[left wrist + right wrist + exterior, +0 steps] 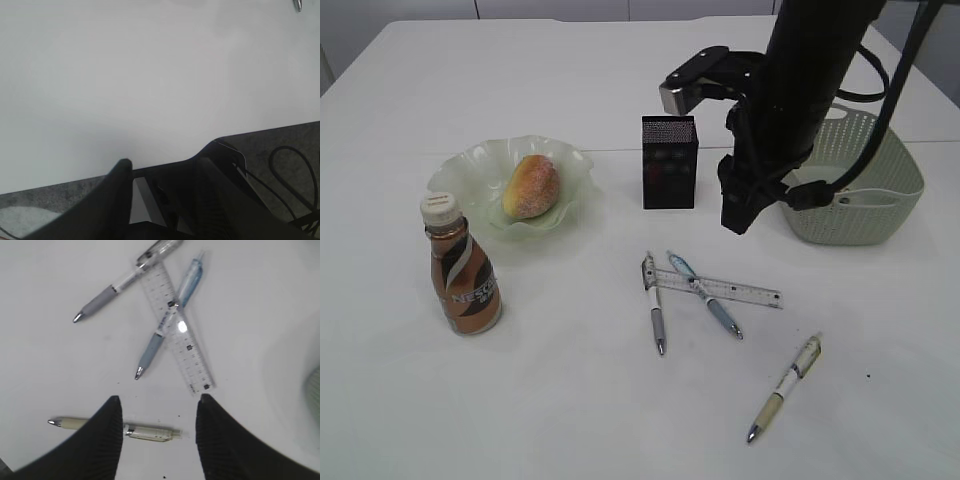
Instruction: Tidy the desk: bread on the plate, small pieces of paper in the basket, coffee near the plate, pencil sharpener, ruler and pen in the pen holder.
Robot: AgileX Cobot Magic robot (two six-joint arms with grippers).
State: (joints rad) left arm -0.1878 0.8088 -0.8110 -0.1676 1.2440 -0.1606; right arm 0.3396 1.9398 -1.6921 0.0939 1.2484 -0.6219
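Observation:
The bread (531,186) lies on the pale green plate (470,170), and the coffee bottle (463,270) stands upright just in front of it. Behind the black pen holder (669,162), nothing shows. A clear ruler (730,290) (177,335) lies crossed by a blue pen (705,293) (150,350), beside a grey-grip pen (655,315) (107,295). My right gripper (735,215) (160,397) hangs open above the table, over a cream pen (785,388) (150,432). My left gripper (167,157) is open and empty at the table's edge. Pencil sharpener and paper pieces are out of view.
A light green basket (860,215) stands at the right, behind my right arm. White tabletop (570,400) stretches in front of the pens. Below the table edge, dark floor (40,205) and cables show in the left wrist view.

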